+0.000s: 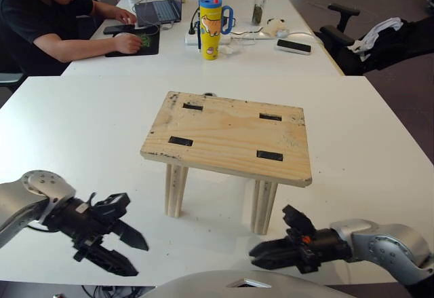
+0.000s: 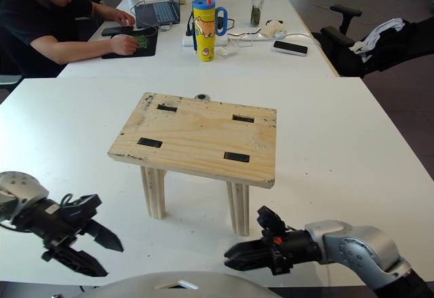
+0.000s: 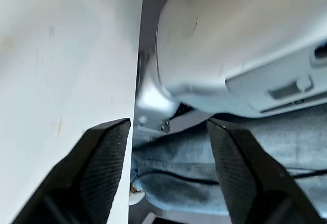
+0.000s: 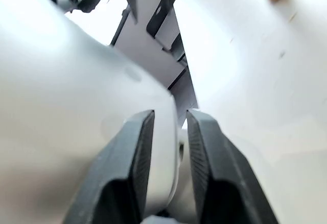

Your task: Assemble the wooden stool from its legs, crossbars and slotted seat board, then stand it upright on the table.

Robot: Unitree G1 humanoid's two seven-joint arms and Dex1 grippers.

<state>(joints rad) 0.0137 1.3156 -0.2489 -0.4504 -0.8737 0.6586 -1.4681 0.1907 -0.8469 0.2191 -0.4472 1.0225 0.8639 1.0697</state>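
The wooden stool is seen standing upright near the middle of the white bench. Four dark slots are cut into its seat board. Two front legs are seen under the near edge. The back legs are hidden by the seat board, and the crossbars cannot be made out.

The left tool is held low over the near left part of the bench, well apart from the stool. Its fingers are spread wide and nothing is held. The right tool is held low by the near edge of the bench, near the front right leg but not touching it. Its fingers are drawn close, with only a thin gap between them, and nothing is held.

On a second bench behind, a yellow cup with a blue lid and handle is set. A picture is printed on the cup, but any words are too small to be read. A laptop, a bottle and a phone are placed there too. The laptop is cut off at the top.
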